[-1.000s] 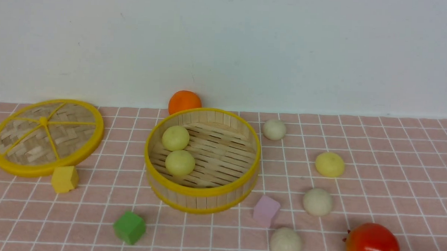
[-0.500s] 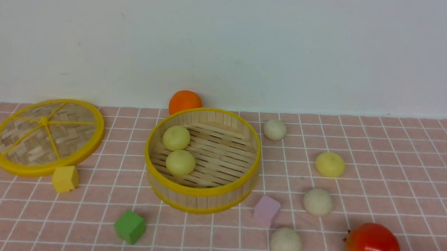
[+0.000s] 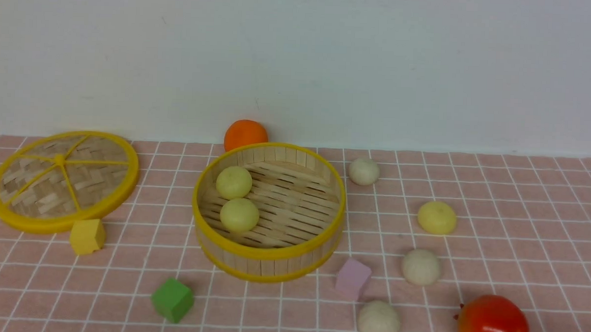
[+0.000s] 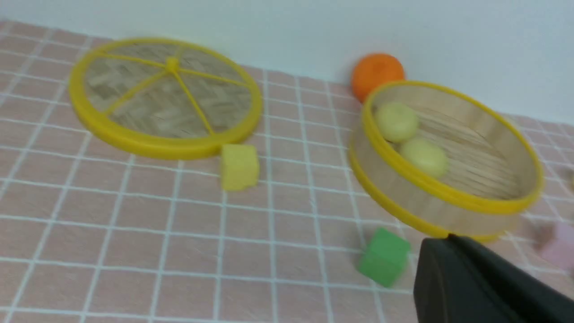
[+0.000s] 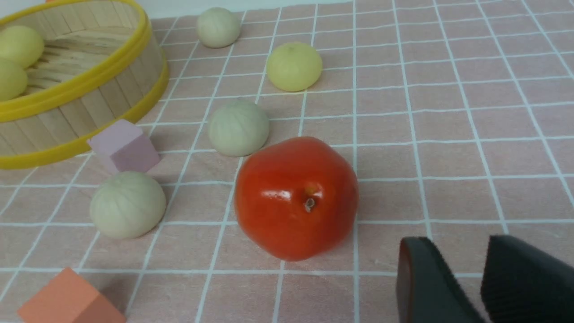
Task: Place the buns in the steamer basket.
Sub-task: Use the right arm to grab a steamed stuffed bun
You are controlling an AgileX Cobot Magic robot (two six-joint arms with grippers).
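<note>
A pink checked tabletop (image 3: 530,203) is carrying four small domed buns (image 5: 238,128) beyond the part-open, empty right gripper (image 5: 457,244) — it should be skirting the glossy red fruit (image 5: 296,197) ahead. The yellow-rimmed bamboo steamer basket (image 5: 103,101), farther off, is holding two; left gripper (image 4: 448,260) closed, empty.

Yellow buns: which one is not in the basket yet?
The yellow bun lying right of the steamer basket; the other two sit inside it.

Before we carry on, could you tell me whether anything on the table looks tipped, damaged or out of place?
Nothing looks damaged or spilled. The steamer basket stands upright with two yellow buns inside; the woven lid lies apart on its left. Four buns sit loose to its right.
</note>
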